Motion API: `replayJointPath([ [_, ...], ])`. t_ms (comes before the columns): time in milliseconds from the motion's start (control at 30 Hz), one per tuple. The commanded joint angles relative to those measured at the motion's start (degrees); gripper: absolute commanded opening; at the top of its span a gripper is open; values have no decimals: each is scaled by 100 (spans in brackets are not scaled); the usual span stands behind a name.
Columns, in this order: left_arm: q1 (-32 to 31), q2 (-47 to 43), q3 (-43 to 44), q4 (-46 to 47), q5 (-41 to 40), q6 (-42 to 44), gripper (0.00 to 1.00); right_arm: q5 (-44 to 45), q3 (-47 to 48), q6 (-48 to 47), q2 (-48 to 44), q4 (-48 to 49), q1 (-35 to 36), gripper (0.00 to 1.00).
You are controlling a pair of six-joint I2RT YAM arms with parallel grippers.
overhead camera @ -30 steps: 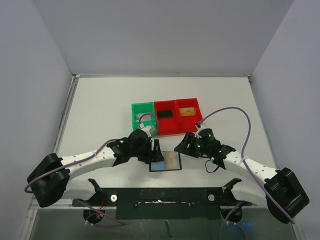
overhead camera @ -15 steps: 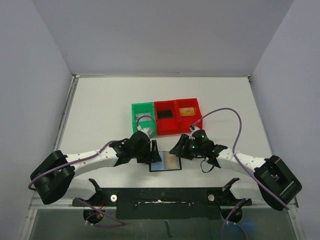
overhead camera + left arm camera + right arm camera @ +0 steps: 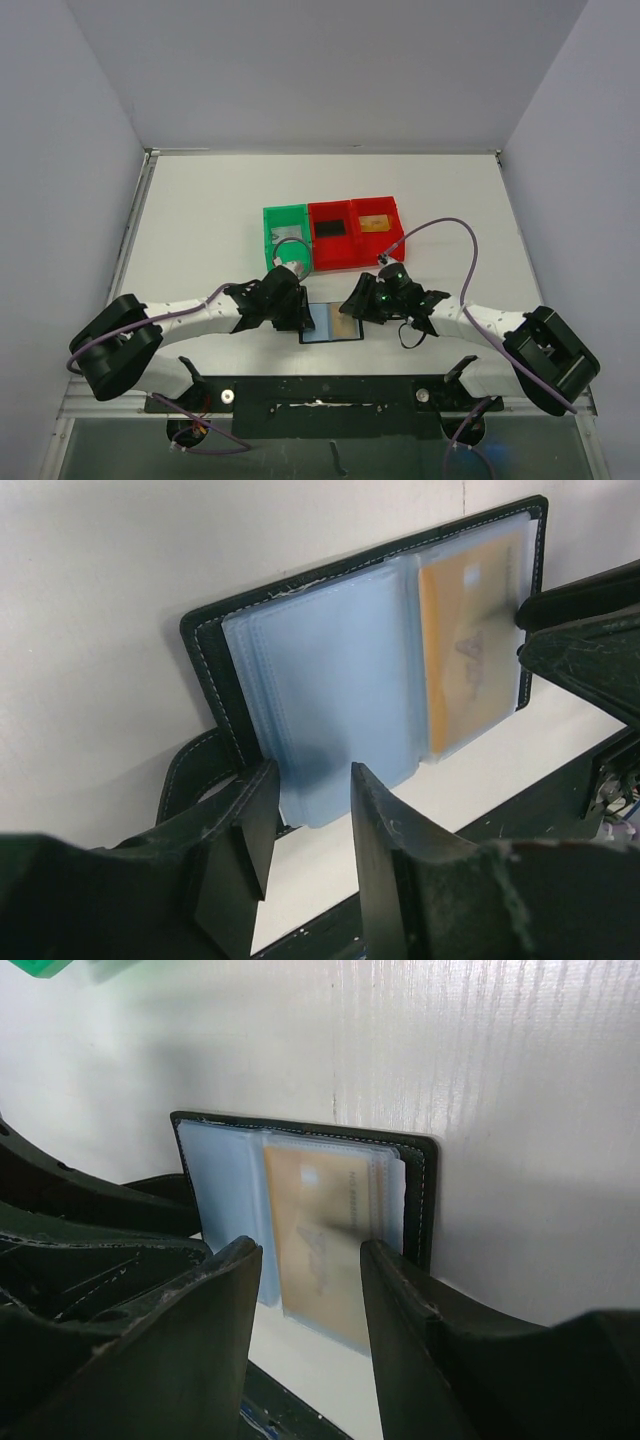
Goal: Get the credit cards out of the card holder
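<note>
The card holder [image 3: 322,336] lies open and flat near the table's front edge. In the left wrist view its black cover [image 3: 205,670] frames bluish sleeves [image 3: 330,680], and a gold credit card [image 3: 470,650] sits in the right sleeve. My left gripper [image 3: 312,790] is open, and the near edge of the left sleeves lies between its fingertips. My right gripper [image 3: 312,1260] is open too, straddling the sleeve that holds the gold card [image 3: 320,1220]. From above, the left gripper [image 3: 300,315] and the right gripper [image 3: 355,305] flank the holder.
Three small bins stand behind the holder. The green bin [image 3: 268,222] holds something pale, one red bin [image 3: 335,258] holds a black card [image 3: 330,228], and the other red bin [image 3: 397,222] holds a gold card [image 3: 375,223]. The black base rail [image 3: 330,395] runs just in front.
The left gripper has come down onto the holder's left half and its jaws have narrowed. The right gripper has moved left and down over the gold card.
</note>
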Motion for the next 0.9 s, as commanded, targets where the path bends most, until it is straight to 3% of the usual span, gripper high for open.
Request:
replayJointPath([
  [0,-7,116,-32,230,46,9,32,344,222,-42,-96,-272,102,46],
  [367,-9,78,-19,75,-27,53,25,335,315,-88,87,-323,144,45],
  [567,-7,93,-13,91,-14,80,22,56,273,-75,71,121,189,38],
  [867,-13,81,1,94,-16,89,20,-299,296,-14,170,481,189,36],
])
